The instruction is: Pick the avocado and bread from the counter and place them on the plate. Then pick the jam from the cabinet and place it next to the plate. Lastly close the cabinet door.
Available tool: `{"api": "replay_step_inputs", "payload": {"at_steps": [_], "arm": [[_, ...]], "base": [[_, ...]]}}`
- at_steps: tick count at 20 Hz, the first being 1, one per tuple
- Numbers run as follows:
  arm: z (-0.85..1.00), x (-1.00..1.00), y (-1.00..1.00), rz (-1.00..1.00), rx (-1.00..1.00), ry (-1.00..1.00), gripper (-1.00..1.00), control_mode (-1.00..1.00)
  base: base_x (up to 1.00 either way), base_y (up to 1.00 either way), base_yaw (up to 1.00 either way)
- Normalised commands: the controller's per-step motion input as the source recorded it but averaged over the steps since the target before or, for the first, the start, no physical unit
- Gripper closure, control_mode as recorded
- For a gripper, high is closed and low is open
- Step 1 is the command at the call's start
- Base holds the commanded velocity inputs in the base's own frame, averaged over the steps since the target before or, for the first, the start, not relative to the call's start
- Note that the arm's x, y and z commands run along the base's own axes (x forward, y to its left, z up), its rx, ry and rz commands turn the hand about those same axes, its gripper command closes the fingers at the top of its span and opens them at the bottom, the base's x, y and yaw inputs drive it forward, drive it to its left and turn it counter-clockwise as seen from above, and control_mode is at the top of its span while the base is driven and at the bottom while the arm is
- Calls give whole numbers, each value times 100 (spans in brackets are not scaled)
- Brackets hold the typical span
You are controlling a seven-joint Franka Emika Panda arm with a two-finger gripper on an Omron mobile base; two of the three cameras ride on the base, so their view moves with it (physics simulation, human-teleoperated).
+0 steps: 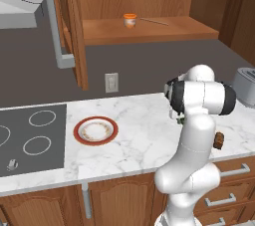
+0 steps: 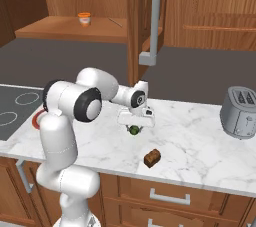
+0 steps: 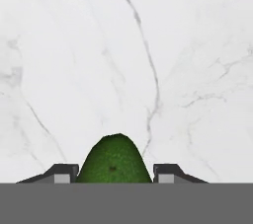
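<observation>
My gripper hangs over the white marble counter, shut on the dark green avocado. In the hand view the avocado sits tight between the two dark fingertips. The brown bread chunk lies near the counter's front edge, close to the gripper. The red-rimmed plate rests to the left, beside the stovetop. Up on the cabinet shelf stands the orange jam jar. The cabinet door is swung open, its grey bar handle facing outward.
A dark stovetop with ring burners lies left of the plate. A grey toaster stands at the counter's right end. A wall socket sits on the back wall. Wooden drawers run below the counter.
</observation>
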Motion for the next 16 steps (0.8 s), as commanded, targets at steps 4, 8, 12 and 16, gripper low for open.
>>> {"api": "replay_step_inputs", "payload": {"at_steps": [4, 8, 12, 16], "arm": [[69, -38, 35, 0, 2, -15, 100, -100], [69, -22, 81, 0, 0, -20, 100, -100], [68, -15, 97, 0, 0, -17, 100, -100], [61, -9, 100, 0, 0, -11, 100, -100]], "base": [[0, 0, 0], [0, 0, 0], [0, 0, 0], [0, 0, 0]]}}
